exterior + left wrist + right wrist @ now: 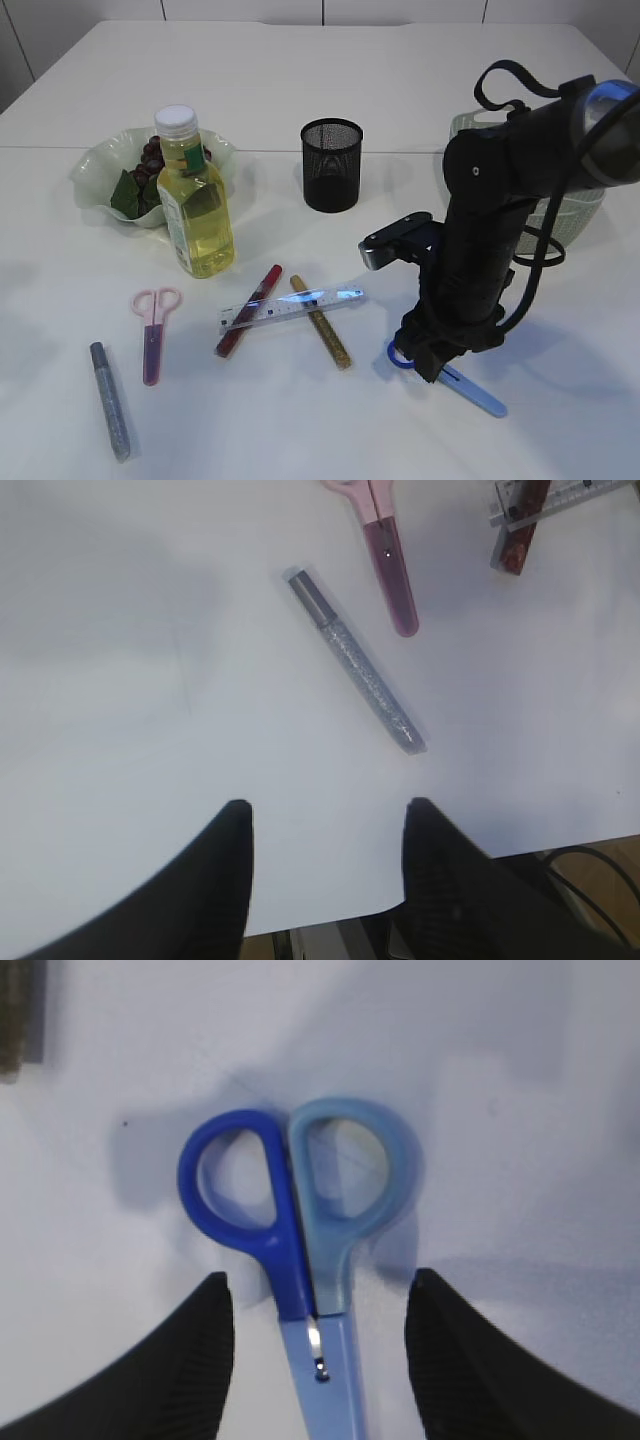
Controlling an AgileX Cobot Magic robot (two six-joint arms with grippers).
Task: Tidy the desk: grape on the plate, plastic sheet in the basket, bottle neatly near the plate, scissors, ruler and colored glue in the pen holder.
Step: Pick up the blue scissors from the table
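Exterior view: white table (300,100). Far left, green wavy plate (100,165) holding dark grapes (150,160) and leaves. Bottle (196,200) of yellow liquid upright, just in front of the plate. Black mesh pen holder (331,165) upright mid-table. Pale basket (570,215) at right, mostly hidden behind the right arm (500,210). Pink scissors (153,330) flat at front left, silver glitter glue (110,400) beside them nearer the front edge. Clear ruler (292,306) lying across red glue (248,310) and gold glue (320,322). Right gripper (425,362) lowered over the handles of the blue scissors (470,388), sheathed blade sticking out toward front right.

Left wrist view: left gripper (325,820) fingers spread, nothing between them, hanging above bare table near the front edge. Silver glitter glue (358,675) ahead of the fingertips, well apart from them. Pink scissors (385,550) tip beyond; end of red glue (520,535) under ruler (560,495) at top right.

Right wrist view: right gripper (320,1295) fingers spread, one each side of the blue scissors (300,1250) just below the two loops; gaps visible on both sides, not pinching. Scissors flat on the table.
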